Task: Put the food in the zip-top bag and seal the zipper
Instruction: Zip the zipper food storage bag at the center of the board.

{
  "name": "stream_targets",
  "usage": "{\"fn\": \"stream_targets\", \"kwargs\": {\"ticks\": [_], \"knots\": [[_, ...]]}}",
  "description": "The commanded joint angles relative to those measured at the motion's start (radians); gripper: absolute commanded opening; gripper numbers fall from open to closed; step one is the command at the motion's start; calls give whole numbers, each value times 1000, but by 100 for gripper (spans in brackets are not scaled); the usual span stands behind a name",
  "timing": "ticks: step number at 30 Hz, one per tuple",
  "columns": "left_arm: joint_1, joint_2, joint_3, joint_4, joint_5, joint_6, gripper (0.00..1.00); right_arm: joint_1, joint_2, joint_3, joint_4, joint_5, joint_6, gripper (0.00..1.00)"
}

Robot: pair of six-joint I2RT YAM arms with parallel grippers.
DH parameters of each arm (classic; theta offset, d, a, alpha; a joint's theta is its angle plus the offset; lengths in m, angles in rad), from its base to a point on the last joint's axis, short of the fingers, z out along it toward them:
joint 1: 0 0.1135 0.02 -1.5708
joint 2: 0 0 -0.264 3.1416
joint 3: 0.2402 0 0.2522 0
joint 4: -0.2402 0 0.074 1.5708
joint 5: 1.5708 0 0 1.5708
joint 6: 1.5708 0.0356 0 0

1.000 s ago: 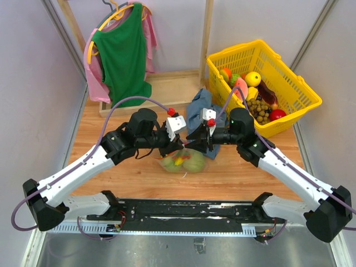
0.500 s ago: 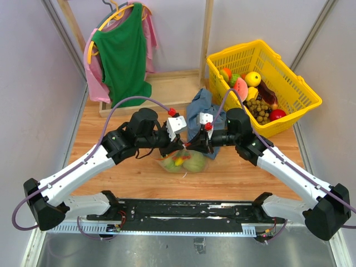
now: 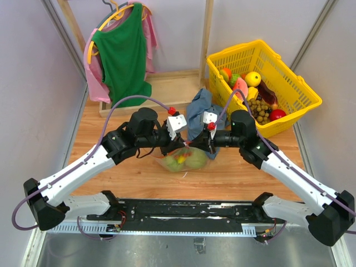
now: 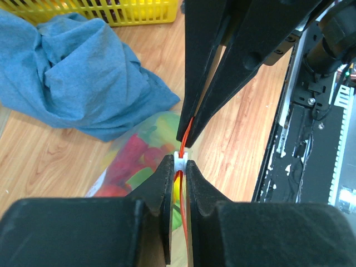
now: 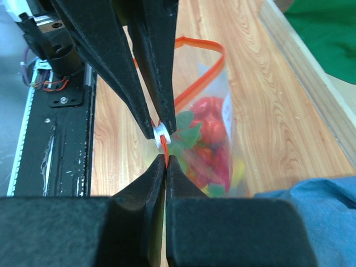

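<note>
Red-orange grip line: clamps left pincer [image 4: 179, 162] and right pincer [image 5: 166, 158] tight onto zipper [image 5: 198, 44], tips slightly farther apart than before. Leaves far stretch gaping, food [image 5: 208, 130] inside zip-top bag [image 5: 216, 75].

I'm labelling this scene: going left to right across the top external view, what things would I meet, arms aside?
Left to right: green shirt → zip-top bag → yellow basket.

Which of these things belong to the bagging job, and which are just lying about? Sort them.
Job: zip-top bag; food inside it; zipper.

Lying about: blue cloth; yellow basket with toy fruit; green shirt and pink garment on hangers.
</note>
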Motion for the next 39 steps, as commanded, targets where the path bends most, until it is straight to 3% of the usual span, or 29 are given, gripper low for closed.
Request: {"fn": "stream_targets", "kwargs": {"ticks": [1, 10, 19, 39], "knots": [[0, -2, 38, -32, -77, -2, 7, -2, -67, -12, 40, 85, 38, 1], [0, -1, 39, -42, -96, 2, 7, -41, -98, -37, 53, 116, 74, 1], [0, -14, 21, -65, -134, -12, 6, -91, -162, -74, 76, 265, 150, 1], [-1, -43, -13, -119, -237, -188, 7, -163, -217, -123, 8, 460, 269, 1]]}}
